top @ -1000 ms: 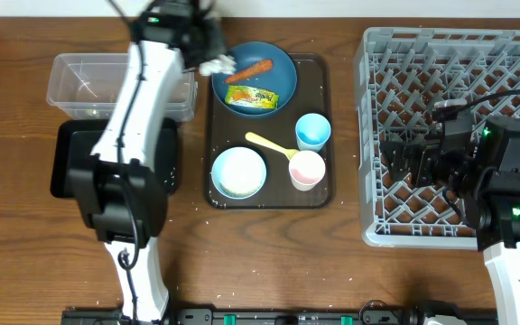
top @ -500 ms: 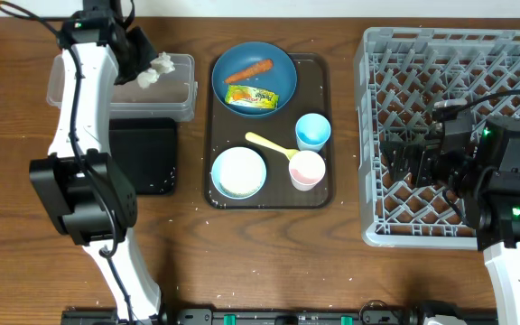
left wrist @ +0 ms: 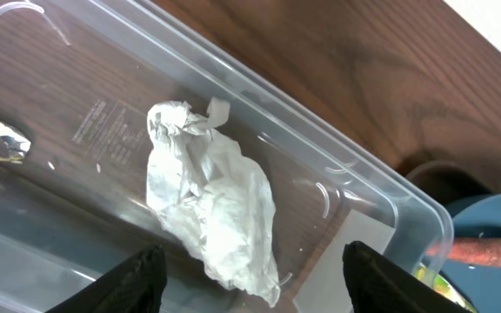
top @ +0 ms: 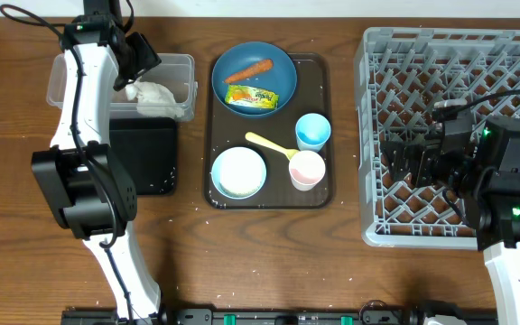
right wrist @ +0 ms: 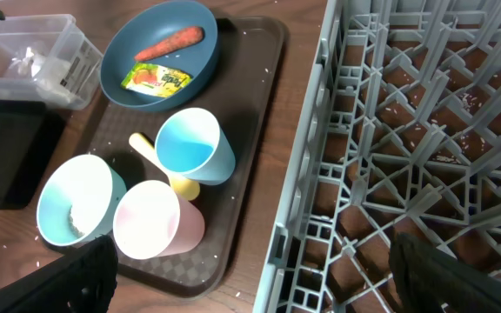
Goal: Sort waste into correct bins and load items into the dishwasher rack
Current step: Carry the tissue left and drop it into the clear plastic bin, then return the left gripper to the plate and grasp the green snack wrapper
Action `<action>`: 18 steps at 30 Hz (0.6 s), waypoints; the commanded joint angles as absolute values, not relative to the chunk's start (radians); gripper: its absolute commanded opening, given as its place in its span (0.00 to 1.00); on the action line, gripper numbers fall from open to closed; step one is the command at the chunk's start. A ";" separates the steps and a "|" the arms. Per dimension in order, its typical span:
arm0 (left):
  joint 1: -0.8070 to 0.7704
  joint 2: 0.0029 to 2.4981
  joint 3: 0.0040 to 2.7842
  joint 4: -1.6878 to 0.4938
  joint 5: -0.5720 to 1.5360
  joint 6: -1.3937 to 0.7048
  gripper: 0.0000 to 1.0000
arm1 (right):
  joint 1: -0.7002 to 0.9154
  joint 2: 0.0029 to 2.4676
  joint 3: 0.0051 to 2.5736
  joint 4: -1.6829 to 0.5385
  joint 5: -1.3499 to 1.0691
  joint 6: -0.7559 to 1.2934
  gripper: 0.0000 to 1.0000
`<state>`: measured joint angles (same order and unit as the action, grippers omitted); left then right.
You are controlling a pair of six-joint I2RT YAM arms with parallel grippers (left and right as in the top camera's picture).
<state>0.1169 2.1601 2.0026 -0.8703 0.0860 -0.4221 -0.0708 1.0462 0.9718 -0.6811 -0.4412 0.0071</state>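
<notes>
Sorting waste, tissue stage about closed: crumpled white tissue [left wrist: 211,209] lying loose inside the clear tub [top: 70,77], at its right end, by the worktop's far edge. Left gripper [left wrist: 255,271] hanging just above it, jaws well parted, gripping nothing (whether a pad brushes the paper, cannot tell). Next, probably: lift clear of the tub wall, cross to the dark-blue bowl [top: 283,63] at the far end of the brown tray [top: 326,90], pinch the carrot piece [top: 249,69] or the wrapper [top: 251,97]. Right gripper [right wrist: 272,278] wide open, empty, above the dishwasher rack [top: 368,135] near its left side.
</notes>
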 commanded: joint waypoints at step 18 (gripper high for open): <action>-0.249 2.156 1.995 -0.820 0.067 -0.123 0.82 | -0.075 1.048 0.993 -0.681 -0.445 0.006 0.98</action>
<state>-0.2123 2.1590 2.0026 -0.8257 0.1909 -0.1669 -0.0708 1.0462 0.9718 -0.6807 -0.4412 0.0071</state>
